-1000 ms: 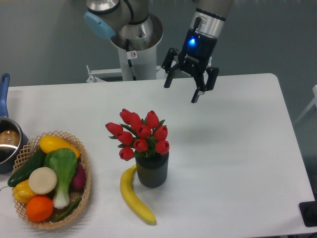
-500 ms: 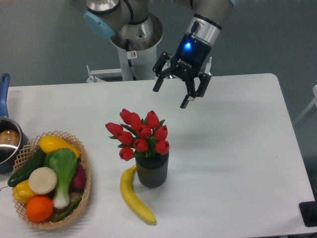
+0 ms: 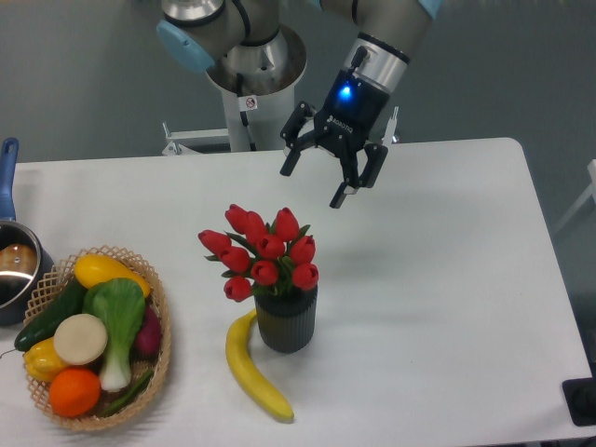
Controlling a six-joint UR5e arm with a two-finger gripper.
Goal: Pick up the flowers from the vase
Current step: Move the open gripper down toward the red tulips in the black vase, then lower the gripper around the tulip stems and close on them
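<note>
Matt ribbed vase point(image 3: 286, 321), woven wicker basket point(image 3: 160, 321), glossy metal pot point(image 3: 16, 265), smooth white table point(image 3: 447, 279).

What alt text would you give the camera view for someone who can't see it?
A robot arm's open gripper hovers above and behind red tulips standing in a dark ribbed vase on a white table. A banana lies beside the vase; a basket of vegetables sits left.
</note>
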